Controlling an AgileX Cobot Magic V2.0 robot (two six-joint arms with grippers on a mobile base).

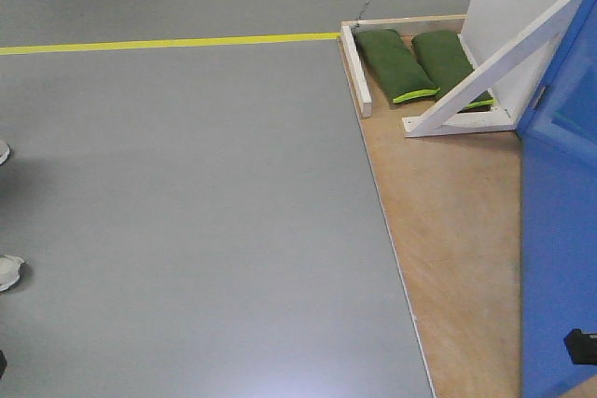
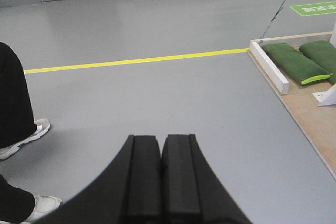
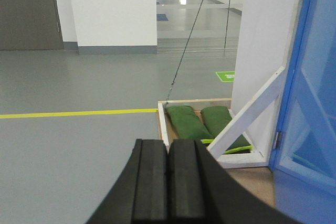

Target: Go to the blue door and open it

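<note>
The door (image 1: 560,249) is glossy blue. The platform (image 1: 457,230) is bare matt plywood, the brace (image 1: 494,66) white-painted wood. The bags (image 1: 396,62) look like green cloth. The floor (image 1: 187,230) is smooth grey, faintly shiny.

2 sandbags (image 1: 396,62) lie on the platform (image 1: 448,230) left of the door (image 1: 558,258)

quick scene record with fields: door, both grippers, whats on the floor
blue door: right edge of front view, neither gripper touching it
left gripper: shut, empty
right gripper: shut, empty
door base: wooden platform with white brace
weights: two green sandbags on the platform
floor: grey, yellow line across it
bystander: white shoes, left
</note>
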